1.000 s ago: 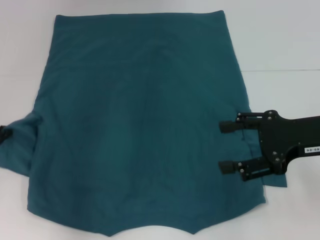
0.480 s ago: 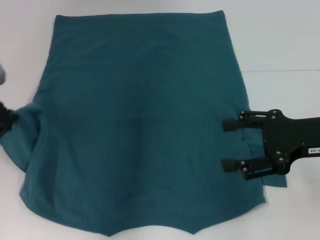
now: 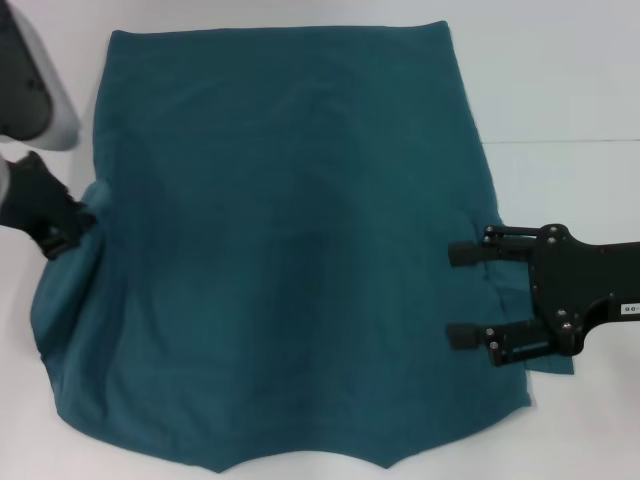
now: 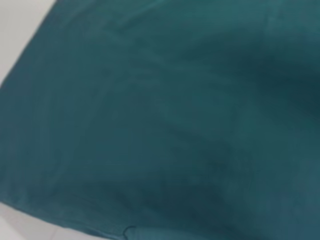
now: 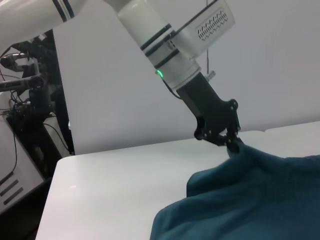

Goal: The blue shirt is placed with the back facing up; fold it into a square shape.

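The blue shirt lies spread across the white table, its far hem straight and its near edge curved. At the shirt's left side my left gripper is shut on the sleeve fabric and holds it raised off the table. The right wrist view shows the same pinch from the side: the left gripper holds a peak of the shirt. My right gripper stands open over the shirt's right edge, fingers pointing inward, nothing between them. Teal fabric fills the left wrist view.
White table shows on all sides of the shirt, with a seam line at the right. In the right wrist view a dark equipment rack with cables stands beyond the table's edge.
My left gripper has come into view from the left edge, moving up and inward with the sleeve pulled along. The right gripper has slid slightly right and toward me.
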Robot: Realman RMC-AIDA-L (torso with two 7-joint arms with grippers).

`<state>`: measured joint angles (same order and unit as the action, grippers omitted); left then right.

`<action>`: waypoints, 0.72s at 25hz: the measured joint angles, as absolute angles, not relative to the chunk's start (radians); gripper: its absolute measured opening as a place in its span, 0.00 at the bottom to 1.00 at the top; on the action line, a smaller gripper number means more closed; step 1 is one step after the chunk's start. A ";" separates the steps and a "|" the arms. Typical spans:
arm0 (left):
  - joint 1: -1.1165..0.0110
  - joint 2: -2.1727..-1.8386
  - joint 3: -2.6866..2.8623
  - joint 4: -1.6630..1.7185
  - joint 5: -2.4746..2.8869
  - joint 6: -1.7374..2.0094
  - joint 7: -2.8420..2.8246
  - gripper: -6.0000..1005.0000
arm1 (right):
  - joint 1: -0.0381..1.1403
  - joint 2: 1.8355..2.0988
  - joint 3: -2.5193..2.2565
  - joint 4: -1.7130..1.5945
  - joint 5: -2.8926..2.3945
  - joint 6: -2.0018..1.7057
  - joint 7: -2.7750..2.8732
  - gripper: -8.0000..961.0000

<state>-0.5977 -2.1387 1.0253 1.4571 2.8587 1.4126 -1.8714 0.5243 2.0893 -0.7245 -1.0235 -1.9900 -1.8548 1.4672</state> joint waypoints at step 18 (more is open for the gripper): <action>-0.714 -2.101 1.198 1.159 2.859 1.266 -2.098 0.07 | 0.510 2.089 -0.724 -0.988 -1.988 -1.841 1.442 0.98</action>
